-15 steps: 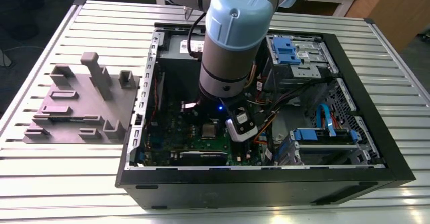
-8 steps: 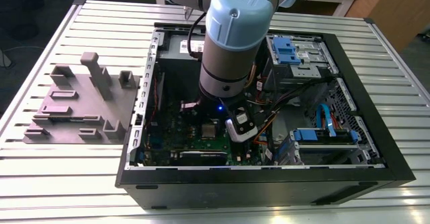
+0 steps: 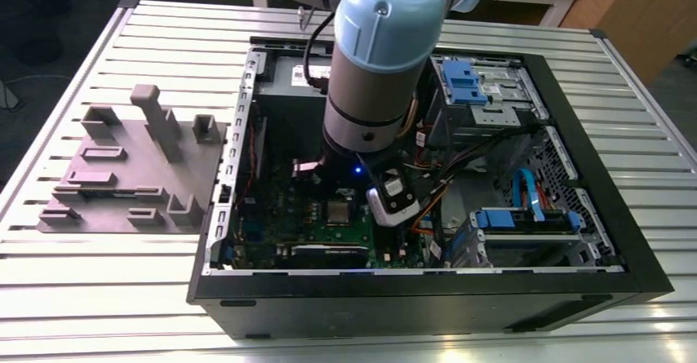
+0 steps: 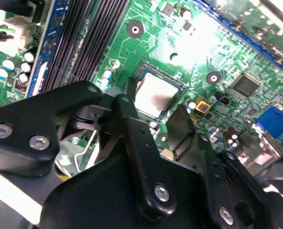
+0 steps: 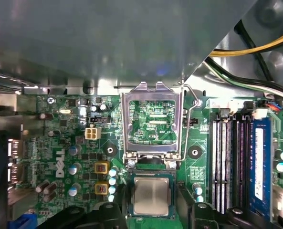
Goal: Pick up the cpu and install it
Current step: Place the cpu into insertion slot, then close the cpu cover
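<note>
The cpu [image 5: 151, 196], a flat square chip with a silver-grey top, lies in its socket on the green motherboard [image 5: 65, 143]. Just beyond it the socket's metal load frame [image 5: 153, 119] stands flipped open. My gripper [image 5: 151, 217] hangs directly over the socket, one black finger on each side of the chip. In the second wrist view the cpu [image 4: 155, 95] lies just past the fingertips [image 4: 124, 101], with the gripper [image 4: 151, 107] open and nothing held. The exterior view has the arm reaching down into the case, the gripper [image 3: 376, 206] beside the cpu [image 3: 341, 210].
The open black computer case [image 3: 610, 241] lies on a slatted metal table. Dark RAM slots [image 5: 227, 162] run beside the socket. Cables [image 5: 256, 52] and blue drive bays [image 3: 523, 220] crowd the exterior view's right. A grey fixture block [image 3: 130, 167] stands outside the case at that view's left.
</note>
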Robot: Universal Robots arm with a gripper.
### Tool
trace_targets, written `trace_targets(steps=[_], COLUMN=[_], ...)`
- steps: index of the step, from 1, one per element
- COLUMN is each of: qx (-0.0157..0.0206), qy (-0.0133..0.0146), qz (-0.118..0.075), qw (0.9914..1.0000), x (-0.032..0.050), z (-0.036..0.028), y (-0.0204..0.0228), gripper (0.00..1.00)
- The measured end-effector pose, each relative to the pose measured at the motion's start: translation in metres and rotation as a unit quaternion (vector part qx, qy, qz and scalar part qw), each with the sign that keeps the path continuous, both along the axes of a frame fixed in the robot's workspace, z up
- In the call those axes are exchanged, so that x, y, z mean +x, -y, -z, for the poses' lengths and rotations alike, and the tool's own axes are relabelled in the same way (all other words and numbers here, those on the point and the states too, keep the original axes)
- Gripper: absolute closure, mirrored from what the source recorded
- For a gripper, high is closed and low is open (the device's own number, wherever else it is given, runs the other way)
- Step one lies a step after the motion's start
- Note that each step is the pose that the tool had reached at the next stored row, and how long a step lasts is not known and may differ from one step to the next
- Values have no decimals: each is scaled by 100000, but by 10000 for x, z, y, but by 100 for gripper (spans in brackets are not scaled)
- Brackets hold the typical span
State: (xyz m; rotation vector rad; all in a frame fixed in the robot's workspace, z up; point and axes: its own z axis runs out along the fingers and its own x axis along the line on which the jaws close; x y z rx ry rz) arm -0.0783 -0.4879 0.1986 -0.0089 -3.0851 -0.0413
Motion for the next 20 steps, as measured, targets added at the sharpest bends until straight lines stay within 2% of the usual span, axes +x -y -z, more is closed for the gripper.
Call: trace_targets(steps=[1,3,4,6,7,9,10,11,20], qx=[5,3,3,2,11,17,14,9,6], qy=[-27,-88,-125,-194,-205,-207,-210,-212,-244], qz=[2,0,0,0,0,-1,1,0,2], qw=[100000,100000,100000,100000,100000,100000,100000,100000,100000], x=[0,0,0,0,0,0,0,0,0], z=[-17,-48,-65,-89,-90,-90,-90,-90,-91], y=[0,0,0,0,0,-1,0,0,0], gripper=[48,60,60,72,72,84,84,89,89])
